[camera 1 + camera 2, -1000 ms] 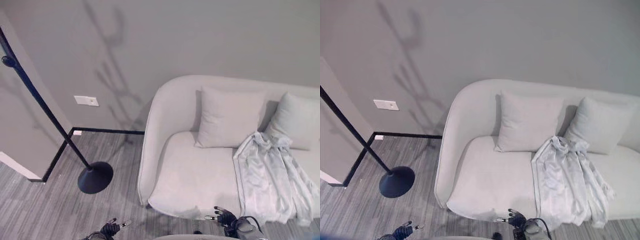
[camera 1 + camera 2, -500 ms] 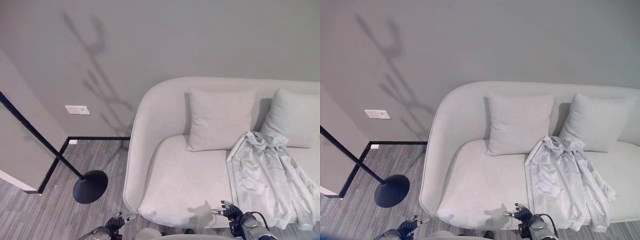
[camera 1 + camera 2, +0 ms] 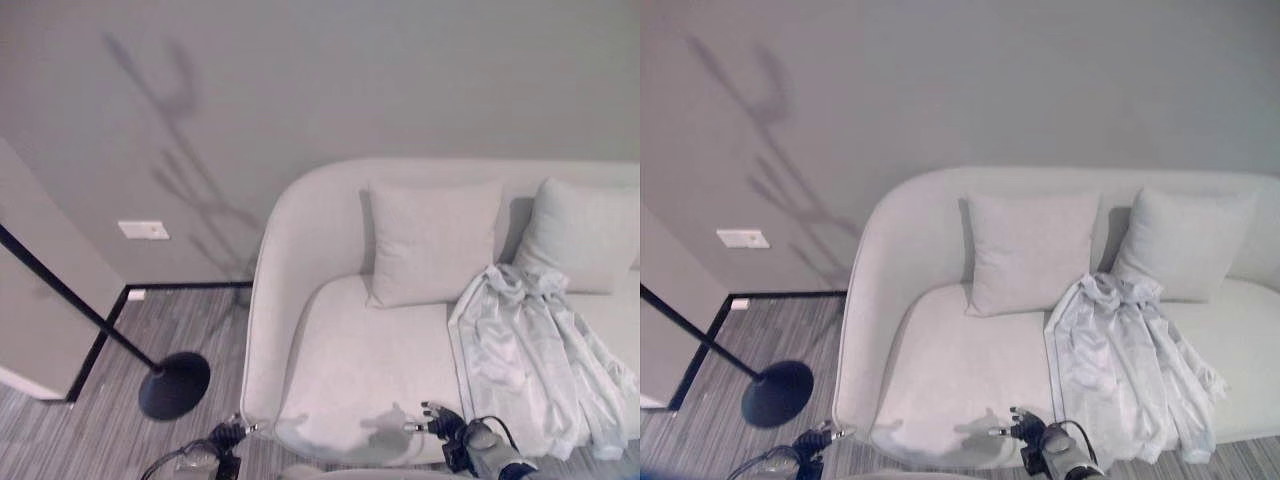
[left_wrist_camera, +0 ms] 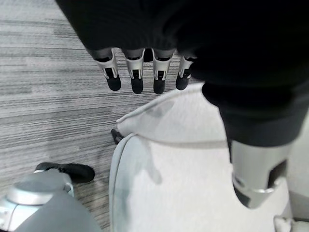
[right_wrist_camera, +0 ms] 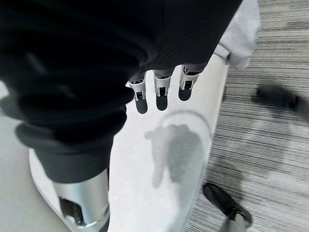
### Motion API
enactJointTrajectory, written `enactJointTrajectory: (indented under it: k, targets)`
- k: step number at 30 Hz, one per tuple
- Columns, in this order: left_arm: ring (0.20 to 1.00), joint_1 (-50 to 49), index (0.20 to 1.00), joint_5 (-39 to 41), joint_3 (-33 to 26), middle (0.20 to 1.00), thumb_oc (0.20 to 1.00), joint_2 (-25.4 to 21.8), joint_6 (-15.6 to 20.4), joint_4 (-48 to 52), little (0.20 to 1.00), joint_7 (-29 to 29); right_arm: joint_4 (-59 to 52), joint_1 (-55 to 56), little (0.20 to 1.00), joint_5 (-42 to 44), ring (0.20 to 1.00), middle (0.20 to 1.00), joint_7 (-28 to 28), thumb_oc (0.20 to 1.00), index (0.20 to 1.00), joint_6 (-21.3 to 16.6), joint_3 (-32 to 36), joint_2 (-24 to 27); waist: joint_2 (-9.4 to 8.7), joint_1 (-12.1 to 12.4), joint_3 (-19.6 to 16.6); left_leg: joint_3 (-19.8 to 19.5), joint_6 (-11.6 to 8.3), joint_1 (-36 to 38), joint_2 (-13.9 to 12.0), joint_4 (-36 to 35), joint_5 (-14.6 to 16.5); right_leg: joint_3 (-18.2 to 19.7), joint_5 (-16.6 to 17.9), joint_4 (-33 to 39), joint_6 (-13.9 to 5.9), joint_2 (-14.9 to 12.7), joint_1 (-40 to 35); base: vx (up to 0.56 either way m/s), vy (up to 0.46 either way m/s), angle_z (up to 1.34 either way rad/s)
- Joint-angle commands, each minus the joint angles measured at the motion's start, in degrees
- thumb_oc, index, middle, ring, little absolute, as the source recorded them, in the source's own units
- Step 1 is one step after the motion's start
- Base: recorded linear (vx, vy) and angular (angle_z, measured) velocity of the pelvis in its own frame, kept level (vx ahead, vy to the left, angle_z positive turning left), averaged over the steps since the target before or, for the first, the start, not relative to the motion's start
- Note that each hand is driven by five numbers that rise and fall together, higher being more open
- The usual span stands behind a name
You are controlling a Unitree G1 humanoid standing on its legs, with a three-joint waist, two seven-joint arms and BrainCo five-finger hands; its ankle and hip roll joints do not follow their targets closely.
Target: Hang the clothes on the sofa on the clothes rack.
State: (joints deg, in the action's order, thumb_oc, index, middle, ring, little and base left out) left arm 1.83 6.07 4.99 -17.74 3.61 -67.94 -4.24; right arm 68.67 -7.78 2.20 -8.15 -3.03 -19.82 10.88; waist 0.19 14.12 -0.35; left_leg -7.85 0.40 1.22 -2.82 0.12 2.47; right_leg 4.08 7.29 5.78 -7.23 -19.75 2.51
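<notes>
A pale grey garment (image 3: 535,360) lies crumpled over the right half of the light grey sofa (image 3: 340,350), its top against a cushion. The black clothes rack stands on the floor left of the sofa, a slanting pole (image 3: 70,300) on a round base (image 3: 175,385). My right hand (image 3: 442,420) hovers open over the seat's front edge, left of the garment and apart from it; its fingers (image 5: 161,92) are straight and hold nothing. My left hand (image 3: 227,436) hangs open by the sofa's front left corner, its fingers (image 4: 136,72) empty.
Two grey cushions (image 3: 432,240) (image 3: 580,235) lean on the sofa's back. A wall corner (image 3: 40,330) juts out behind the rack, and a white wall plate (image 3: 143,230) sits low on the wall. The floor (image 3: 100,440) is striped grey.
The camera has moved toward the sofa and turned right, so the rack sits further left in view. My right hand now reaches over the seat's front edge. The garment lies unchanged.
</notes>
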Motion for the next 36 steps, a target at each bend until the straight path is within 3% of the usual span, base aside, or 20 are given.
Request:
enactJointTrajectory:
  k: [1,2,3,4,5,6,8,9,11,13,14,19,20,22,24,25,30,33,34,36]
  targets:
    - [1.000,2.0,1.000,0.5,1.0,1.000,1.000,-1.5,1.3,1.6,1.000,1.1,-5.1,-2.3,1.000,-0.1,1.000,1.000,0.2,1.000,1.000,-1.3,1.2,1.9,-2.26,0.1,0.9,-5.4,-2.27,0.0,-5.9,-5.1,-3.5,-0.4,-1.2,-0.8,4.85,2.1,1.4,0.13,-0.555,0.29]
    - [1.000,2.0,1.000,0.5,1.0,1.000,1.000,-1.5,1.3,1.6,1.000,1.1,-5.1,-2.3,1.000,-0.1,1.000,1.000,0.2,1.000,1.000,-1.3,1.2,1.9,-2.25,0.0,0.9,-5.4,-2.28,0.0,-5.9,-5.1,-3.5,-0.4,-1.2,-0.8,4.85,2.1,1.4,0.13,-0.611,0.36]
    - [1.000,1.9,1.000,0.7,0.5,1.000,1.000,-1.3,1.5,1.4,1.000,0.9,-4.9,-2.9,1.000,-0.1,1.000,1.000,0.2,1.000,1.000,-1.4,0.5,2.0,-2.67,0.0,0.6,-5.0,-2.72,-0.7,-8.1,-5.1,-3.7,-1.6,-1.1,-1.2,4.75,3.4,1.2,0.15,-0.744,0.37]
    - [1.000,1.4,1.000,1.3,-0.6,1.000,1.000,-0.5,1.3,1.0,1.000,1.2,-4.6,-3.2,1.000,-0.5,1.000,1.000,0.4,1.000,1.000,-1.7,-0.3,3.0,-2.82,-0.1,0.7,-3.5,-2.77,-2.2,-12.6,-5.1,-5.3,-3.3,-1.1,-1.6,4.42,7.1,0.2,0.19,-1.050,0.06]
    - [1.000,2.0,1.000,1.6,-0.1,1.000,1.000,0.5,0.8,1.3,1.000,0.9,-4.6,-2.0,1.000,0.0,1.000,1.000,1.5,1.000,1.000,-2.0,1.3,4.8,-3.41,-1.0,1.9,3.0,-2.47,-3.8,-13.4,-5.1,-6.0,-6.5,-1.4,-0.9,4.95,9.2,-2.4,0.14,-0.820,-0.05]
    - [1.000,2.0,1.000,1.6,-0.1,1.000,1.000,0.5,0.8,1.3,1.000,0.9,-4.6,-2.0,1.000,0.0,1.000,1.000,1.5,1.000,1.000,-2.0,1.3,4.8,-3.47,-1.1,1.8,2.8,-2.45,-4.0,-13.3,-5.1,-6.1,-6.6,-1.3,-0.9,4.93,9.1,-2.2,0.08,-0.452,0.47]
    - [1.000,2.5,1.000,1.5,0.2,1.000,1.000,0.7,0.7,1.6,1.000,0.8,-4.8,-1.4,1.000,0.7,1.000,1.000,2.0,1.000,1.000,-2.0,2.5,5.5,-3.79,-1.6,2.3,7.1,-2.93,-4.3,-13.1,-5.1,-6.7,-8.6,-1.7,-0.8,5.00,9.2,-3.0,0.06,-0.218,1.45]
    - [1.000,2.5,1.000,1.6,0.2,1.000,1.000,1.0,0.7,2.1,1.000,0.2,-4.3,-0.5,1.000,1.2,1.000,1.000,2.4,1.000,1.000,-2.1,4.0,5.9,-3.90,-2.1,2.5,9.9,-3.44,-2.8,-12.2,-5.1,-6.5,-10.4,-2.4,-0.8,5.09,9.7,-3.4,0.08,-0.258,0.85]
    - [1.000,1.9,1.000,1.7,-0.7,1.000,1.000,1.2,1.1,2.6,1.000,0.1,-3.3,0.2,1.000,0.6,1.000,1.000,2.4,1.000,1.000,-2.1,4.2,6.0,-3.67,-1.8,1.5,7.5,-3.05,-0.6,-7.2,-5.1,-5.9,-10.7,-3.9,-0.8,5.43,12.2,-3.1,0.14,-0.410,0.09]
    - [1.000,1.7,1.000,1.0,0.8,1.000,1.000,1.6,1.4,0.0,1.000,0.2,-1.4,-0.2,1.000,-0.2,1.000,1.000,2.2,1.000,1.000,-1.7,3.7,5.8,-2.39,-1.1,0.2,7.6,-1.93,-0.5,1.0,-5.1,-5.2,-9.9,-4.3,-0.8,5.62,16.0,-3.1,0.15,-0.386,-0.20]
    - [1.000,1.7,1.000,0.8,1.0,1.000,1.000,1.6,1.3,-0.3,1.000,0.3,-1.1,-0.4,1.000,-0.1,1.000,1.000,2.2,1.000,1.000,-1.5,3.6,5.7,-2.03,-1.0,0.0,7.3,-1.77,-1.1,3.5,-5.1,-5.1,-9.7,-4.0,-0.8,5.69,16.6,-3.1,0.10,-0.164,-0.24]
    - [1.000,1.8,1.000,0.0,1.8,1.000,1.000,2.5,1.3,-5.4,1.000,0.2,1.9,-0.8,1.000,-1.5,1.000,1.000,1.2,1.000,1.000,-1.7,1.7,3.1,-2.07,1.4,-0.7,2.1,-0.09,-1.8,7.4,-5.1,-3.8,-8.8,-1.7,-3.6,6.05,18.1,-6.7,0.13,-0.043,-0.34]
    - [1.000,1.7,1.000,-0.2,2.0,1.000,1.000,2.4,1.3,-5.7,1.000,0.3,1.8,-0.8,1.000,-1.8,1.000,1.000,1.0,1.000,1.000,-1.7,1.5,3.1,-1.61,1.2,-0.6,2.3,0.08,-1.4,6.9,-5.1,-3.9,-9.0,-1.6,-8.0,5.51,18.5,-5.3,0.14,0.131,-0.54]
    - [1.000,2.5,1.000,-0.4,2.8,1.000,1.000,2.4,1.3,-5.2,1.000,0.4,1.6,-1.3,1.000,-2.3,1.000,1.000,0.6,1.000,1.000,-1.5,0.9,3.4,1.49,0.1,0.6,2.1,-0.09,-0.8,4.3,-5.1,-4.9,-7.3,-2.7,-19.1,4.51,20.4,-0.2,0.04,0.100,-0.24]
    - [1.000,3.4,1.000,-0.8,3.6,1.000,1.000,2.3,1.0,-5.0,1.000,0.6,1.9,-1.4,1.000,-2.7,1.000,1.000,0.3,1.000,1.000,-1.2,0.6,3.6,2.36,-0.6,1.6,1.7,-0.59,-0.2,2.9,-5.1,-4.6,-6.0,-3.5,-22.3,4.47,19.1,1.2,0.08,-0.067,0.07]
    - [1.000,3.7,1.000,-1.0,3.7,1.000,1.000,1.8,0.8,-3.3,1.000,0.6,2.2,-0.7,1.000,-3.0,1.000,1.000,0.5,1.000,1.000,-1.1,0.8,3.4,1.52,-0.2,1.4,1.0,-1.06,-0.4,2.3,-5.1,-3.8,-6.9,-3.5,-16.5,5.71,14.0,-0.3,0.15,-0.215,0.17]
    - [1.000,3.9,1.000,0.1,3.3,1.000,1.000,0.9,1.0,-0.6,1.000,0.9,1.6,-0.3,1.000,-2.5,1.000,1.000,1.0,1.000,1.000,-0.7,0.8,2.9,0.71,-0.2,0.9,-1.7,-1.60,-0.7,-0.1,-5.1,-1.7,-5.2,-2.0,-1.4,5.85,3.7,0.0,0.16,-0.271,0.05]
    - [1.000,4.1,1.000,0.2,4.1,1.000,1.000,0.4,1.4,-1.8,1.000,1.1,0.3,-0.3,1.000,-2.1,1.000,1.000,0.8,1.000,1.000,-0.6,0.2,2.6,-0.61,-1.1,1.4,-2.6,-1.87,-0.7,-2.8,-5.1,-1.8,-2.6,-1.9,-0.8,5.01,3.4,1.2,0.14,-0.466,0.38]
    - [1.000,3.7,1.000,0.4,3.3,1.000,1.000,0.5,1.4,-2.7,1.000,1.2,-0.4,-0.7,1.000,-2.1,1.000,1.000,0.7,1.000,1.000,-0.9,-0.1,2.5,-1.96,-1.6,1.0,-2.1,-2.50,-1.5,-5.5,-5.1,-1.7,-4.4,-2.5,-0.8,5.13,4.8,0.7,0.13,-0.708,0.59]
    - [1.000,2.8,1.000,1.2,2.1,1.000,1.000,1.1,1.8,-3.3,1.000,1.4,-1.5,-0.5,1.000,-2.1,1.000,1.000,0.7,1.000,1.000,-1.4,-0.6,3.1,-2.21,-1.9,0.6,-1.5,-2.69,-2.7,-8.4,-5.1,-2.5,-5.1,-3.2,-0.8,4.99,8.4,0.4,0.12,-0.546,0.64]
